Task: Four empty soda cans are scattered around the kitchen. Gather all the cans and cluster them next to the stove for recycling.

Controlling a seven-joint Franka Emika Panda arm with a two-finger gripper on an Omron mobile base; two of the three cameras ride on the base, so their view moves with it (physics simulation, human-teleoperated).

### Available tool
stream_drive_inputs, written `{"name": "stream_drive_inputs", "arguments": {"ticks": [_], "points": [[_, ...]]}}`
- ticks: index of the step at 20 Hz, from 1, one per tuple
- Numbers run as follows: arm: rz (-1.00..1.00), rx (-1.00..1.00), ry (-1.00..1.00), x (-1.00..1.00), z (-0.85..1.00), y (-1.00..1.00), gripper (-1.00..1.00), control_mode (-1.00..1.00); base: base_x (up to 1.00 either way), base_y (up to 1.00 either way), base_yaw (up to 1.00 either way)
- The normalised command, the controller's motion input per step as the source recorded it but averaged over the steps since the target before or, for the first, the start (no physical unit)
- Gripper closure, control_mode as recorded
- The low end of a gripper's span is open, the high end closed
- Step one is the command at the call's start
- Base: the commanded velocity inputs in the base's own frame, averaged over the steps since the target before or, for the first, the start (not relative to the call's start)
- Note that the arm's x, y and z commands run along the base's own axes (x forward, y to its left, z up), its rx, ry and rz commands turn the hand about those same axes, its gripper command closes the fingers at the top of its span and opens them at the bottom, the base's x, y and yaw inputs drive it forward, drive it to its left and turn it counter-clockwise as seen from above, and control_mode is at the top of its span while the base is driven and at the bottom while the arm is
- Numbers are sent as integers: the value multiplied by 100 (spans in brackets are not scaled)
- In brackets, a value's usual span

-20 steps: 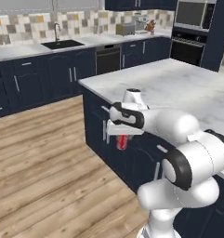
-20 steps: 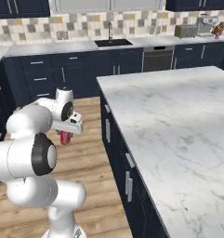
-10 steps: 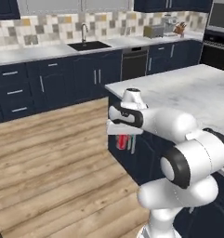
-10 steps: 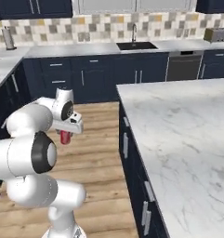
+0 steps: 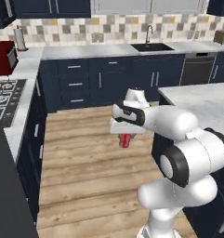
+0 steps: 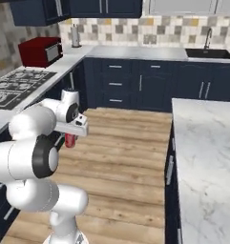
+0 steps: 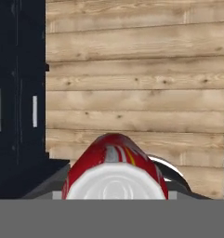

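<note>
The two-finger gripper (image 5: 125, 135) is closed on a small red cylindrical soda can with a silvery top (image 5: 125, 140) and holds it in the air above the light wood plank floor (image 5: 85, 158). The black gas stove with dark grates (image 6: 14, 86) is set in the white marble counter (image 6: 64, 64) to the robot's left, well apart from the can. A red box-shaped microwave (image 6: 39, 50) stands beyond the stove.
</note>
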Motion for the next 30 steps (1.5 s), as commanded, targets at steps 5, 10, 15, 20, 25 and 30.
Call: {"name": "stream_drive_inputs", "arguments": {"ticks": [5, 10, 15, 20, 25, 30], "points": [[0, 0, 0, 0, 0, 0, 100, 100, 62, 0, 40], [0, 0, 0, 0, 0, 0, 100, 100, 73, 0, 27], [0, 0, 0, 0, 0, 0, 100, 100, 75, 0, 25], [0, 0, 0, 0, 0, 0, 100, 100, 70, 1, 31], [0, 0, 0, 0, 0, 0, 100, 100, 42, 3, 59], [0, 0, 0, 0, 0, 0, 100, 100, 25, 4, 73]]}}
